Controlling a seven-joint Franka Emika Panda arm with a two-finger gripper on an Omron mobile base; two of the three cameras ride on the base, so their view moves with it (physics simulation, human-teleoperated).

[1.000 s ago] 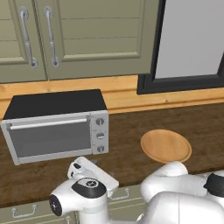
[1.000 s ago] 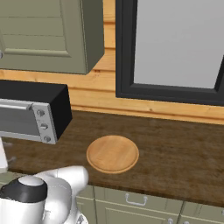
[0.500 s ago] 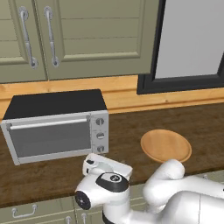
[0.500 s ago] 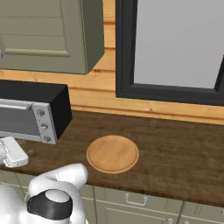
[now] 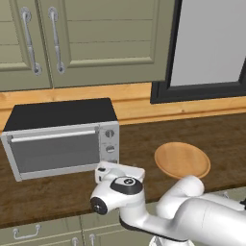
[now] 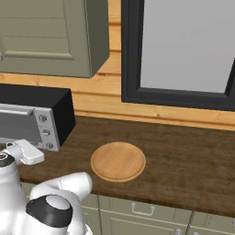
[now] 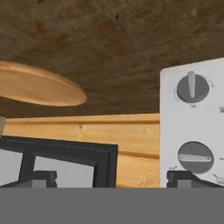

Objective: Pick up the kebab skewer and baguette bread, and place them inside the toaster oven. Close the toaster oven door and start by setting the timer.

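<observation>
Right now I have the dark wood counter (image 5: 144, 139) stretching across both base views, with green cabinets (image 5: 86, 41) above it and a black-framed window (image 6: 183, 50) over the wood-panelled back wall. The toaster oven (image 5: 60, 137) sits at the left of the counter, a silver box with a black top, and the toaster oven door (image 5: 53, 151) is shut flat against the front, its bar handle along the upper edge. I cannot see inside it through the dark glass, so I cannot tell where the skewer or the bread are. Three round knobs (image 5: 110, 148) run down its right panel; in the hand view, which is rolled over, two of them are close ahead at the right, the upper one (image 7: 191, 87) with its pointer upright and the lower one (image 7: 195, 157) with its pointer lying sideways. A round wooden plate (image 5: 182, 160) lies bare on the counter to the right of the oven, well apart from it. My gripper (image 5: 120, 171) hangs just in front of the oven's knob panel, low over the counter. Its jaws stand wide apart with nothing between them, the two dark fingertips (image 7: 41, 178) showing at opposite sides of the hand view.
</observation>
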